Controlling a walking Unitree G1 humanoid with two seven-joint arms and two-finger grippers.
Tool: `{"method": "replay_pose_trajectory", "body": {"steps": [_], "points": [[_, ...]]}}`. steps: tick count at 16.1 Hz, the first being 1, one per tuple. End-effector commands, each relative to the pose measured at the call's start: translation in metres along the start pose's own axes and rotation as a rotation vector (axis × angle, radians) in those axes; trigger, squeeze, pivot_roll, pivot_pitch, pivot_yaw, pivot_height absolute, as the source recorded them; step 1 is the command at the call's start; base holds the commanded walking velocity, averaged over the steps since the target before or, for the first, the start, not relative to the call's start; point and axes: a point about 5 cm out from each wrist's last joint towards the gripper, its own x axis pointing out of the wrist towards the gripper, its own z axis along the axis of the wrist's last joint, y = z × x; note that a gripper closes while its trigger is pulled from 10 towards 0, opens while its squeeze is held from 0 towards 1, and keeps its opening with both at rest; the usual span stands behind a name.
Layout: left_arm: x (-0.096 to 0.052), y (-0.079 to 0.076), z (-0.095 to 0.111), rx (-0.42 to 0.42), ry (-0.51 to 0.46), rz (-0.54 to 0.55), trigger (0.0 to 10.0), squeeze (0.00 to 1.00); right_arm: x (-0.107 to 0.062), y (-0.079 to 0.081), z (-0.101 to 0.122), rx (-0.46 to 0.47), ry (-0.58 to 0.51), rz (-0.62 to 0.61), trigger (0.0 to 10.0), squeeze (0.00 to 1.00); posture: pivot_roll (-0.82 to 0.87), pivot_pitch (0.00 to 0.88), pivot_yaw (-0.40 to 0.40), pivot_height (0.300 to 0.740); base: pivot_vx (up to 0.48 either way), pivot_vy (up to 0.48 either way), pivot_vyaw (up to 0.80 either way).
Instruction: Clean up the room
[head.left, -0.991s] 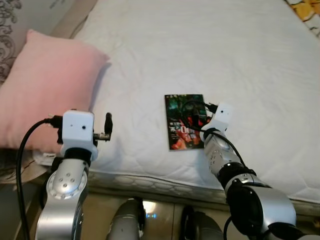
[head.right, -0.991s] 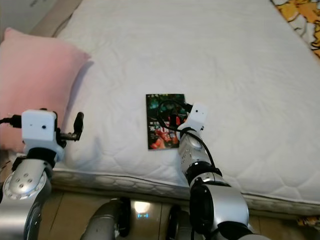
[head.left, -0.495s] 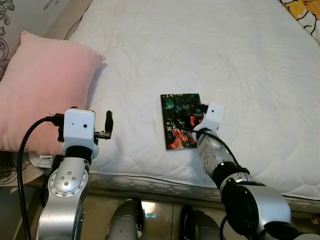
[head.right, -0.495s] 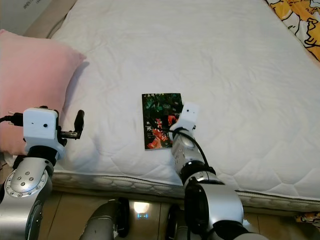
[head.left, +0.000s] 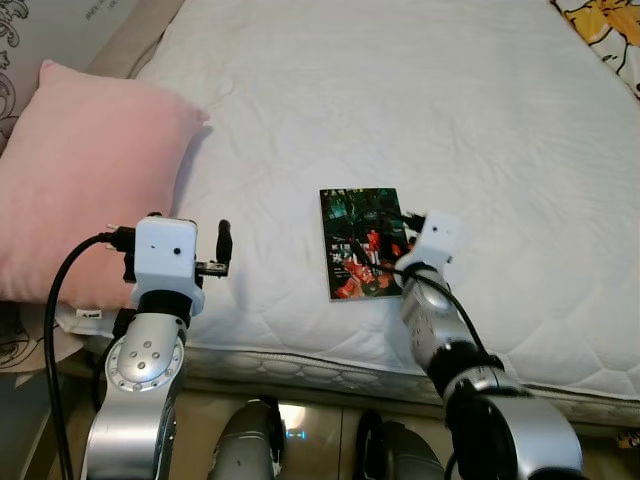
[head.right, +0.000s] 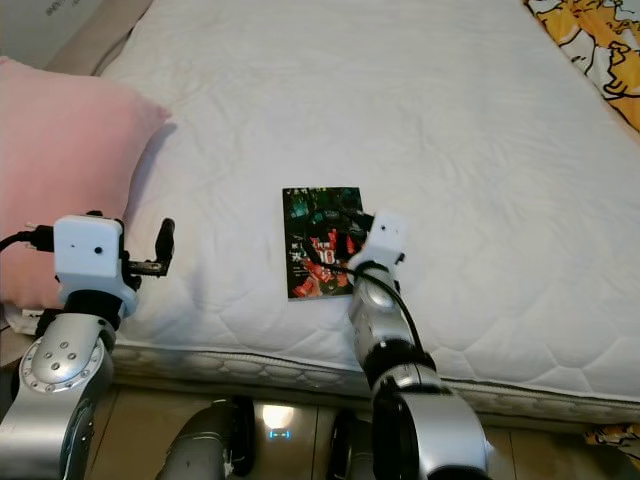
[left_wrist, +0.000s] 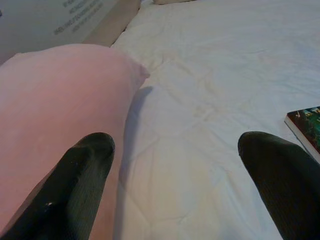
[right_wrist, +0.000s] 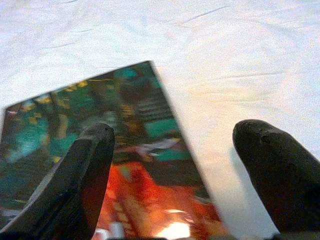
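Bright, even light falls on the white bed (head.left: 420, 90), washing out much of its quilting. The pink pillow (head.left: 80, 190) casts a soft shadow toward the bed's middle. Head views are sharp. In the right wrist view the book (right_wrist: 100, 165) is blurred, with a glare patch on its cover; the black fingers (left_wrist: 75, 185) in both wrist views are out of focus.

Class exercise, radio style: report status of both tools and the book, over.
Right tool open, straddling the book's right edge. Left tool open, idle near pink pillow. Book flat on bed, nothing blocking.
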Motion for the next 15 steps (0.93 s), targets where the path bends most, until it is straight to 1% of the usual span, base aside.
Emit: {"method": "replay_pose_trajectory", "body": {"steps": [1, 3, 6, 7, 8, 9, 11, 12, 15], "points": [[0.001, -0.004, -0.002, -0.005, 0.005, -0.006, 10.0, 0.0, -0.005, -0.003, -0.007, -0.013, 0.007, -0.011, 10.0, 0.0, 0.26, 0.215, -0.073, 0.736, 0.0, 0.0, 0.0], [0.003, -0.006, -0.002, -0.013, 0.003, -0.011, 10.0, 0.0, -0.012, -0.01, -0.022, -0.005, 0.056, -0.01, 10.0, 0.0, 0.25, 0.219, -0.061, 0.736, 0.0, 0.0, 0.0], [0.003, -0.007, -0.002, -0.012, 0.001, -0.021, 10.0, 0.0, -0.007, -0.005, -0.023, 0.056, 0.117, 0.044, 10.0, 0.0, 0.26, 0.225, -0.057, 0.736, 0.0, 0.0, 0.0], [0.003, -0.006, -0.002, -0.011, 0.0, -0.021, 10.0, 0.0, -0.006, -0.004, -0.022, 0.063, 0.126, 0.051, 10.0, 0.0, 0.27, 0.227, -0.052, 0.736, 0.0, 0.0, 0.0], [0.002, -0.005, -0.001, -0.006, -0.002, -0.018, 10.0, 0.0, -0.004, -0.001, -0.021, 0.069, 0.154, 0.091, 10.0, 0.0, 0.28, 0.231, -0.047, 0.736, 0.0, 0.0, 0.0], [0.001, -0.005, -0.001, -0.004, -0.002, -0.018, 10.0, 0.0, -0.003, 0.0, -0.022, 0.068, 0.16, 0.1, 10.0, 0.0, 0.28, 0.231, -0.047, 0.736, 0.0, 0.0, 0.0], [-0.001, 0.0, 0.0, 0.013, -0.003, -0.011, 10.0, 0.0, -0.003, 0.004, -0.023, 0.022, 0.197, 0.151, 10.0, 0.0, 0.31, 0.246, -0.041, 0.736, 0.0, 0.0, 0.0], [-0.002, 0.002, 0.001, 0.02, -0.003, -0.007, 10.0, 0.0, -0.002, 0.003, -0.023, 0.009, 0.209, 0.15, 10.0, 0.0, 0.32, 0.252, -0.038, 0.736, 0.0, 0.0, 0.0], [-0.006, 0.005, 0.002, 0.035, -0.004, -0.004, 10.0, 0.0, 0.002, 0.008, -0.019, 0.014, 0.23, 0.151, 10.0, 0.0, 0.34, 0.257, -0.035, 0.736, 0.0, 0.0, 0.0]]}}
